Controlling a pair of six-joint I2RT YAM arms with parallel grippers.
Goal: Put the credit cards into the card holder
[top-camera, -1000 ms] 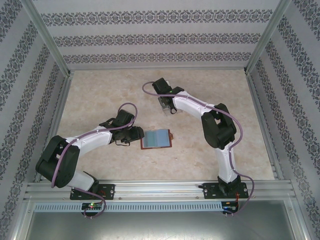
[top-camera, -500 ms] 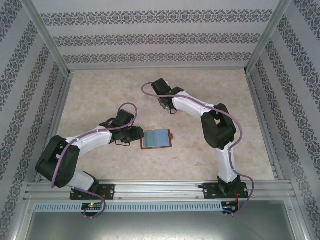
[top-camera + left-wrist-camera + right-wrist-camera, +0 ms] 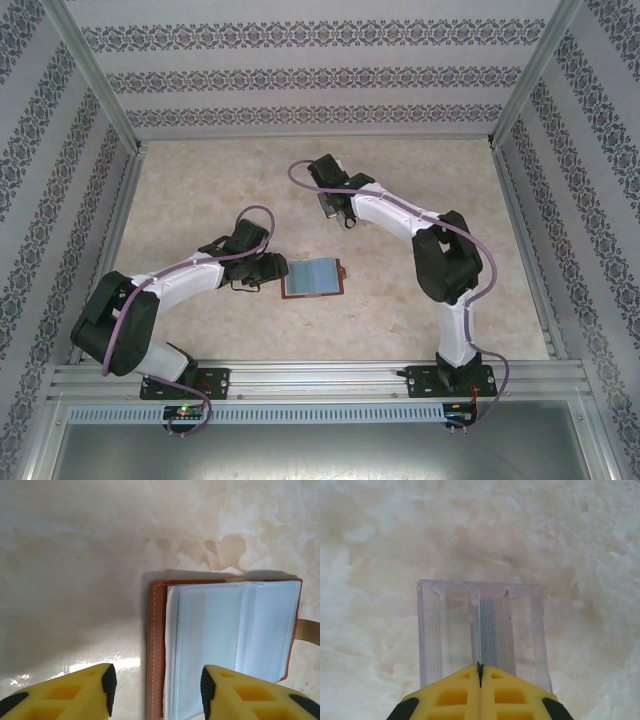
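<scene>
- The card holder (image 3: pixel 314 277) is lying open and flat on the marbled table (image 3: pixel 200 190), near the middle, between the two arms and closer to the left one.
- From the left wrist, the card holder (image 3: pixel 225 645) is showing a brown stitched edge on its left and pale, clear sleeves spread across it. A tan clasp tab (image 3: pixel 309 632) is sticking out on its right side.
- The left gripper (image 3: pixel 265 270) is sitting low, just beside the card holder's left edge. Its yellow fingers (image 3: pixel 70 695) are standing apart with nothing between them but table, that brown edge and part of the sleeves; whether they are touching the holder cannot be told.
- The right gripper (image 3: pixel 332 207) is reaching to the far middle of the table, well apart from the card holder.
- From the right wrist, the right gripper (image 3: pixel 480 672) is showing its fingers pressed together, no gap — whether anything thin is pinched there cannot be told.
- Those fingertips are sitting at the near edge of a clear case (image 3: pixel 445 630) that is lying on the table.
- Inside the case a band of fine grey lines is running lengthwise — whether these are card edges cannot be told.
</scene>
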